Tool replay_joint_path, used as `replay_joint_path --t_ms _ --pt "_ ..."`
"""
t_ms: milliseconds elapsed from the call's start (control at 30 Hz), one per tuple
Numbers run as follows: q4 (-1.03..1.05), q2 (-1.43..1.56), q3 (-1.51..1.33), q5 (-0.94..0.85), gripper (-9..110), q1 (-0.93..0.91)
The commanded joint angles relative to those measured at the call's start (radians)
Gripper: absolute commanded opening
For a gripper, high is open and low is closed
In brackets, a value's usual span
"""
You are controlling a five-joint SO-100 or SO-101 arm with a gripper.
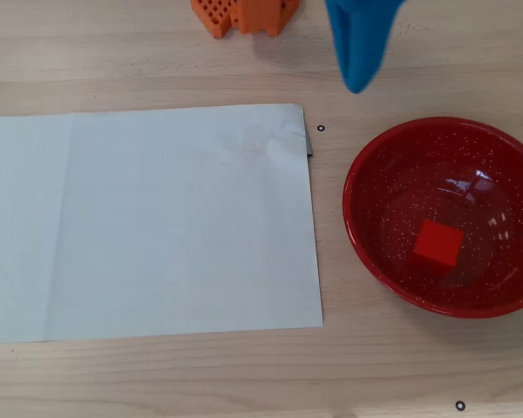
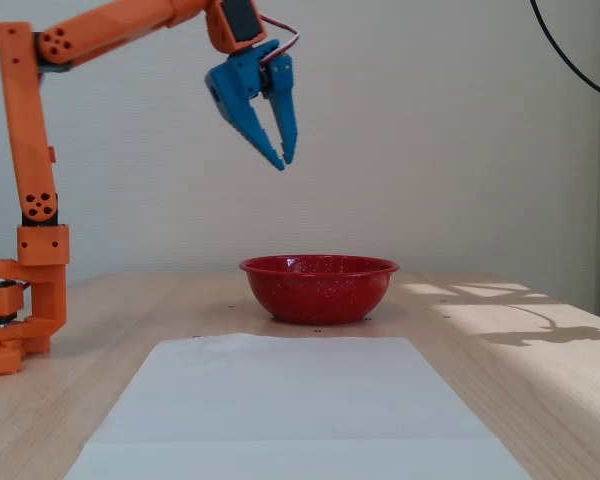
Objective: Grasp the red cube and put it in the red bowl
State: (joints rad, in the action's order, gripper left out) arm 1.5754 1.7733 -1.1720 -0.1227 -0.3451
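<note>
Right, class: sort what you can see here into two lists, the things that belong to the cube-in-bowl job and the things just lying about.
Belongs to the job:
- red cube, lying inside the bowl
- red bowl
- end effector, raised well above the bowl, holding nothing

Just lying about:
- white paper sheet, flat on the table beside the bowl
- wooden table

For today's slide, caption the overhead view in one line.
Red cube resting inside red bowl, white paper sheet alongside.
</note>
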Motion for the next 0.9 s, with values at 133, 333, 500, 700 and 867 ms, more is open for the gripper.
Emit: replay_joint_path --t_ms 133,333,500,700,867 --pt "-0.138 0.357 -0.25 0.009 0 0.133" --pt "-0.359 0.653 -0.667 0.006 0 0.207" --pt "-0.545 0.904 -1.043 -0.003 0 0.236" --pt "-0.689 1.143 -1.374 -0.04 0 0.238" --pt "-0.798 1.31 -1.601 -0.038 0 0.256"
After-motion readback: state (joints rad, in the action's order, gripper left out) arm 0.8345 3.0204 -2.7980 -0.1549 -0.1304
